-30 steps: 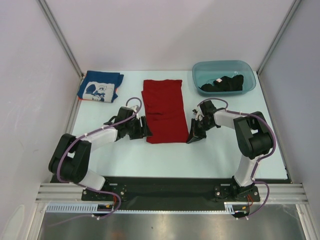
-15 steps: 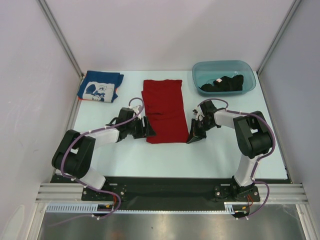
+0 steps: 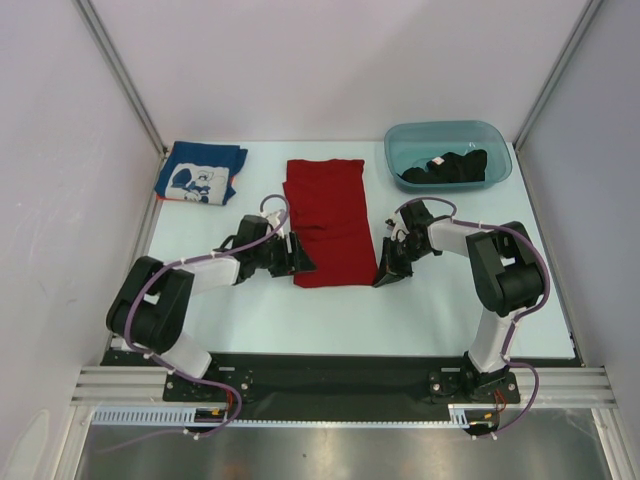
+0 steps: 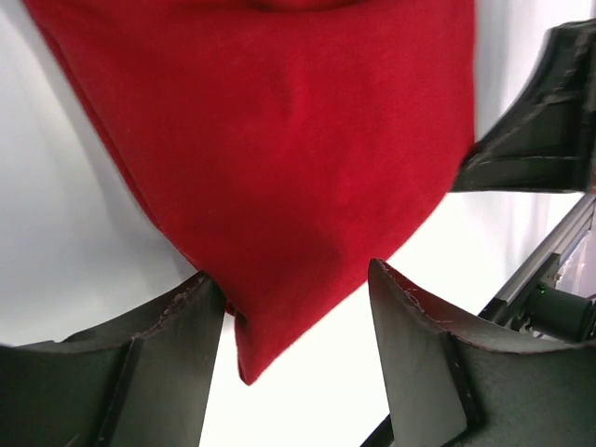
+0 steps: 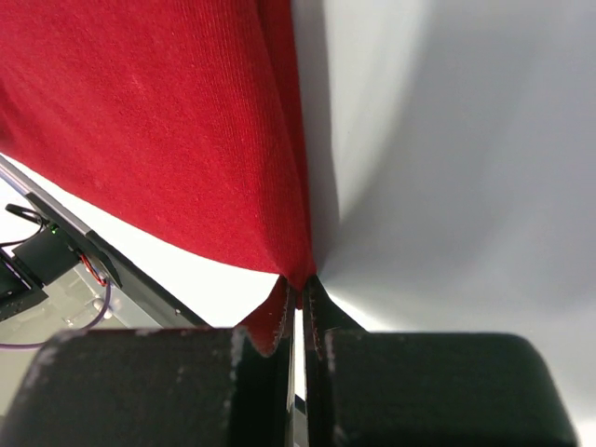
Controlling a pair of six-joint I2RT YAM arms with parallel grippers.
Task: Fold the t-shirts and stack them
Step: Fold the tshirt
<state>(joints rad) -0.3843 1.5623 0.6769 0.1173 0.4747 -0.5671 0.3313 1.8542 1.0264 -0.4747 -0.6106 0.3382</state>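
The red t-shirt point(image 3: 327, 220) lies flat as a long folded strip in the middle of the table. My left gripper point(image 3: 298, 256) is open at its near left corner, and that corner point(image 4: 251, 358) lies between the fingers. My right gripper point(image 3: 384, 272) is shut on the near right corner point(image 5: 291, 270). The blue t-shirt point(image 3: 200, 174) with the white graphic lies folded at the far left. The black t-shirt point(image 3: 447, 166) lies bunched in the teal tub point(image 3: 412, 141).
The teal tub stands at the far right. Grey frame posts rise at the back corners. The black base rail point(image 3: 320, 375) runs along the near edge. My right gripper shows in the left wrist view point(image 4: 535, 140).
My left gripper has slid right until its open fingers stand around the red shirt's near left corner. The right gripper has stayed shut on the other corner.
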